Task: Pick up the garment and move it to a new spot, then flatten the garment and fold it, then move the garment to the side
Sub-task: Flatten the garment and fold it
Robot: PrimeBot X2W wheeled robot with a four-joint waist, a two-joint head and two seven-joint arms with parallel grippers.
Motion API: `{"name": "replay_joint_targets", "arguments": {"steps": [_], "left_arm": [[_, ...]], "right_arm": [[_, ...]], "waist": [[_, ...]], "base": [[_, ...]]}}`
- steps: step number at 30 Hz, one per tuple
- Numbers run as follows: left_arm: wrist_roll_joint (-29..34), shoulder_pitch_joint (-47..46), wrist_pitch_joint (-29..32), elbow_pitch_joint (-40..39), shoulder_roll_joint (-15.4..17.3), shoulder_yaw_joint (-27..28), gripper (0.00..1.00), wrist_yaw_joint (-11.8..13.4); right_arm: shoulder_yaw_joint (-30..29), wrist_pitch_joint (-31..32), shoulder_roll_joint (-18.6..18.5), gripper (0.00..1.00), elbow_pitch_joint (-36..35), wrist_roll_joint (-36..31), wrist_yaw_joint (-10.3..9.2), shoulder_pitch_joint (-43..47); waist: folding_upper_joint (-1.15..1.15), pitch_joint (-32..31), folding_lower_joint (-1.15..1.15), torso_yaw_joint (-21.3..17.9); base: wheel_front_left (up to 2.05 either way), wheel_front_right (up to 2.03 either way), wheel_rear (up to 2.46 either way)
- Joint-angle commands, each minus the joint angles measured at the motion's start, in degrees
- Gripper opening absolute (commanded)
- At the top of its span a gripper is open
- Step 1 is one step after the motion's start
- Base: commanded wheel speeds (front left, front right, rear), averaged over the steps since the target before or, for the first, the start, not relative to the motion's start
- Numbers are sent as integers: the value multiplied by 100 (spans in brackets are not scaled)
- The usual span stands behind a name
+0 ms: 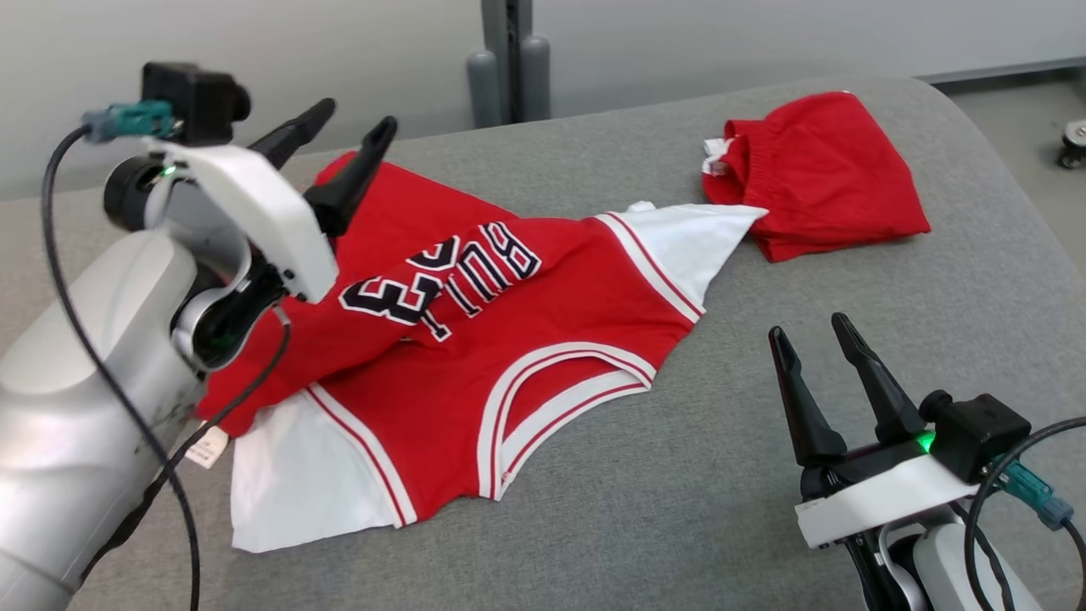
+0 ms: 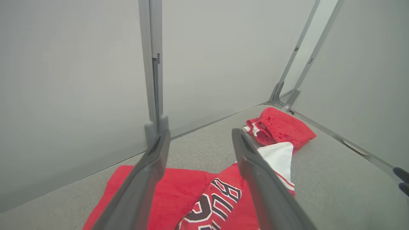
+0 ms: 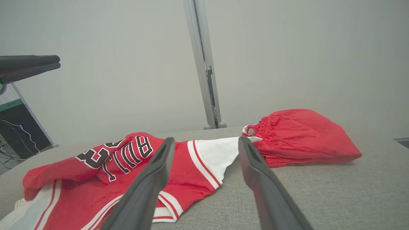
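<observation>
Left gripper [image 1: 356, 119], upper left of the head view: jaws spread wide, nothing between them, lifted over the jersey's far edge. Right gripper [image 1: 808, 329], lower right: likewise spread and empty, over bare grey table [image 1: 679, 526], apart from the cloth.

The jersey [image 1: 526, 339] lies crumpled mid-frame with its lettered part doubled over itself. One white sleeve [image 1: 687, 242] reaches the red shorts [image 1: 823, 178] at upper right and touches them.

Risks we note:
- A pinch near that sleeve may drag the shorts along.
- A pinch on the doubled part may take two layers and spoil the flattening.
- The left arm's cable [image 1: 191, 543] hangs by the hem and could snag.
</observation>
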Motion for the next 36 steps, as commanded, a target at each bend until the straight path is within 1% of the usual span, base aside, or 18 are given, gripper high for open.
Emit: {"name": "replay_joint_targets", "arguments": {"steps": [1, 3, 4, 10, 13, 15, 17, 19, 21, 23, 26, 31, 36], "left_arm": [[33, 240, -260, -192, 130, 99, 100, 133], [72, 487, -557, -429, 308, 204, 100, 309], [72, 487, -557, -429, 308, 204, 100, 309], [140, 1433, -1465, -1227, 749, 520, 100, 987], [243, 1999, -1754, -1606, 889, 798, 100, 1387], [386, 2412, -1823, -1856, 923, 1023, 100, 1630], [615, 2778, -1839, -2188, 877, 1429, 100, 1848], [1041, 3250, -1838, -2540, 739, 1906, 100, 2013], [1428, 3762, -1834, -2815, 536, 2340, 100, 2118], [1794, 4183, -1835, -3047, 324, 2741, 100, 2142], [2223, 4744, -1836, -3243, -16, 3148, 100, 2063], [2808, 5272, -1836, -3317, -454, 3615, 100, 1757], [3282, 5645, -1837, -3160, -909, 3974, 100, 1468]], "right_arm": [[-37, -17, -63, 100, -17, -26, 2, 104], [-70, -17, -81, 100, -44, -29, 2, 167], [-70, -17, -81, 100, -44, -29, 2, 167], [-179, -17, -113, 100, -137, -56, 2, 383], [-260, -17, -95, 100, -201, -64, 2, 473], [-300, -17, -65, 100, -260, -77, 2, 542], [-319, -18, -49, 100, -303, -93, 2, 587], [-328, -17, -46, 100, -324, -100, 2, 639], [-336, -17, -48, 100, -331, -106, 2, 675], [-338, -17, -40, 100, -353, -115, 2, 683], [-382, -17, -22, 100, -410, -117, 2, 763], [-481, -17, -23, 100, -569, -194, 2, 860], [-555, -17, 5, 100, -736, -266, 2, 938]], "waist": [[0, -113, 0, 150], [0, -152, 0, 203], [0, -152, 0, 203], [0, -252, 0, 327], [0, -281, 0, 359], [0, -285, 0, 379], [0, -281, 0, 397], [0, -282, 0, 415], [0, -301, 0, 428], [0, -341, 0, 440], [0, -395, 0, 470], [0, -415, 0, 535], [0, -432, 0, 563]], "base": [[0, 0, 0], [0, 0, 0], [0, 0, 0], [0, 0, 0], [0, 0, 0], [0, 0, 0], [0, 0, 0], [0, 0, 0], [0, 0, 0], [0, 0, 0], [0, 0, 0], [0, 0, 0], [0, 0, 0]]}}
